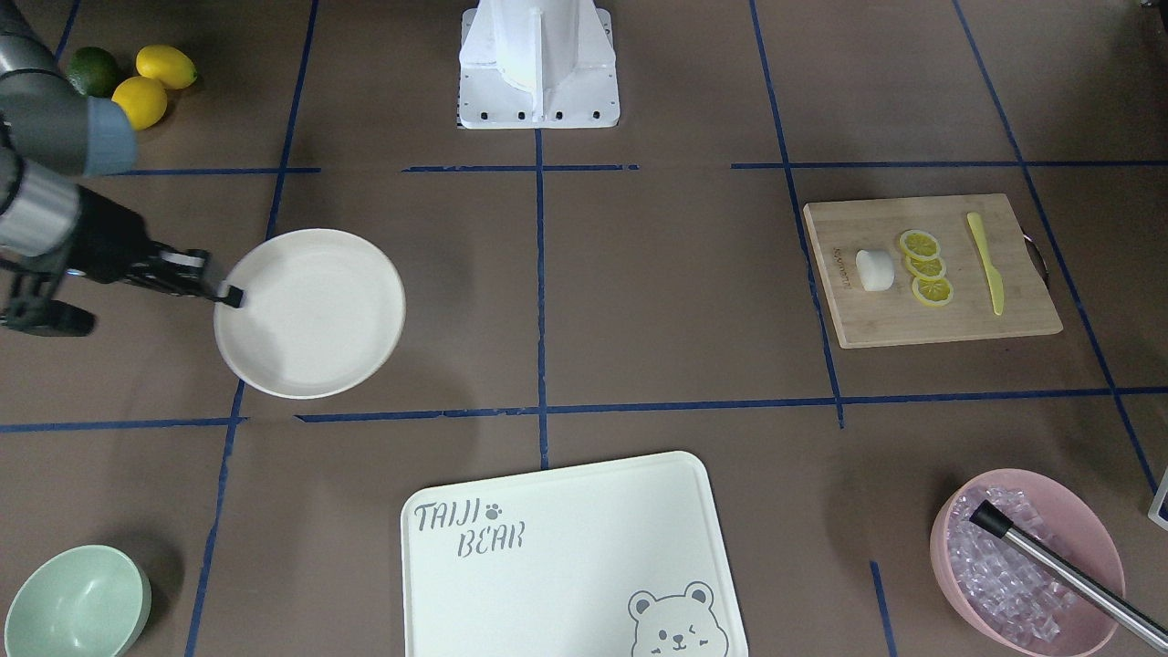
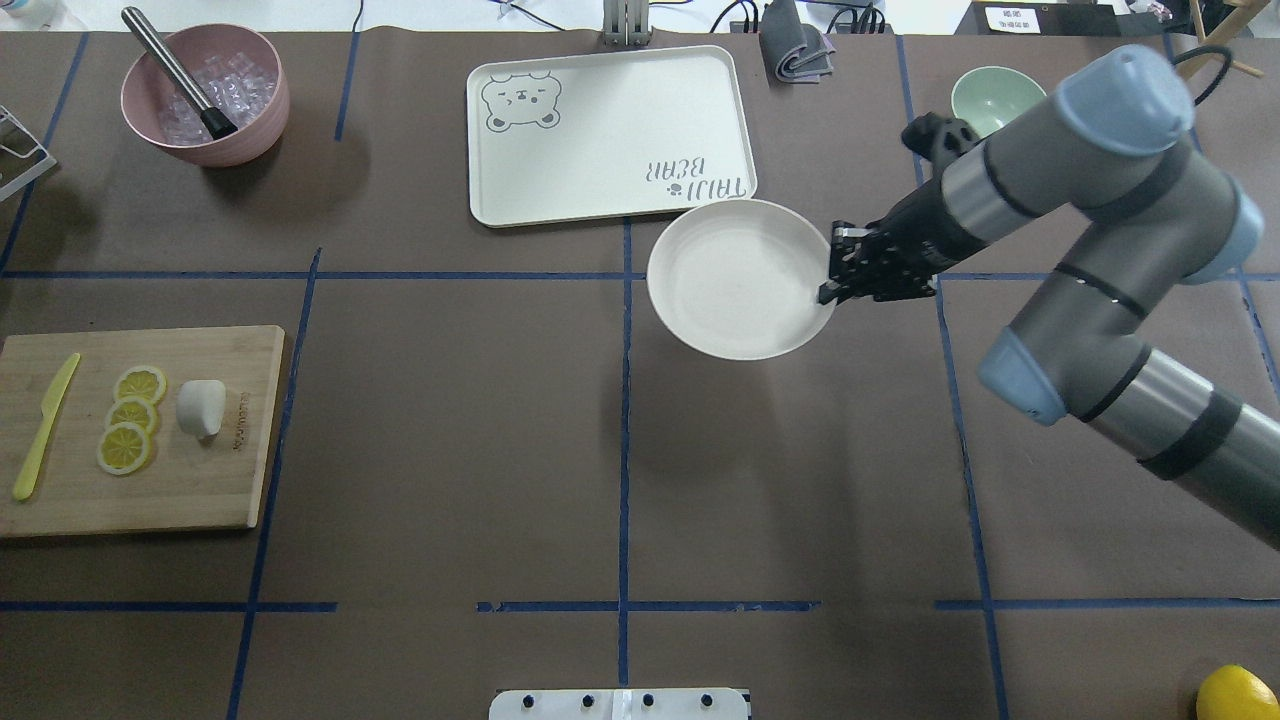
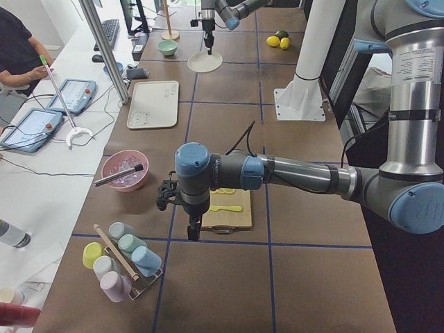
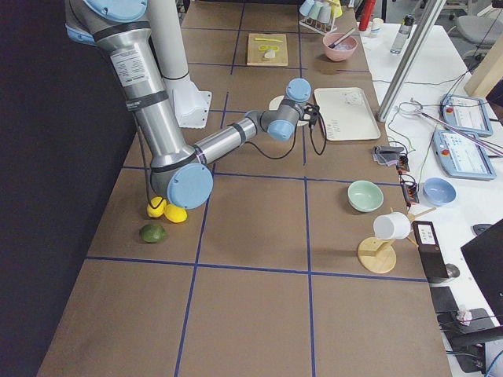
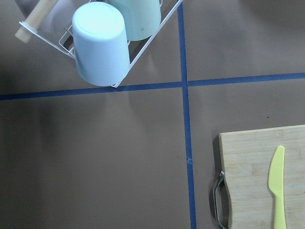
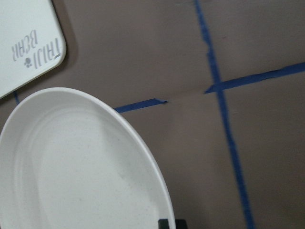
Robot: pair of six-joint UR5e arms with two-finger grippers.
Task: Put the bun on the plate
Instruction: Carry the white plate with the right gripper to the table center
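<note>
- The bun [image 2: 200, 407] lies on the wooden cutting board [image 2: 150, 500], just beside the lemon slices [image 2: 130, 415], on the robot's left side of the table [image 2: 450, 450].
- It looks small, light and smooth, and probably soft, so a hard squeeze may dent it or make it slip.
- The best hold is likely from above, across its two flatter sides, with the jaws set only a little wider than the bun and kept off the nearest slice.
- The plate [image 2: 730, 280] is well apart from the bun, just right of the middle. It looks stiff and light, and it may tip because it is held by one edge.
- The right gripper [image 2: 830, 285] is closed narrow on the plate's rim. Its arm is bent at the elbow and the forearm reaches in low, nearly level.
- The plate seems raised off the table, since it overlaps the tray's corner in the overhead view only.
- The left gripper [image 3: 192, 227] points straight down off the board's handle end. I cannot tell how wide its jaws stand.
</note>
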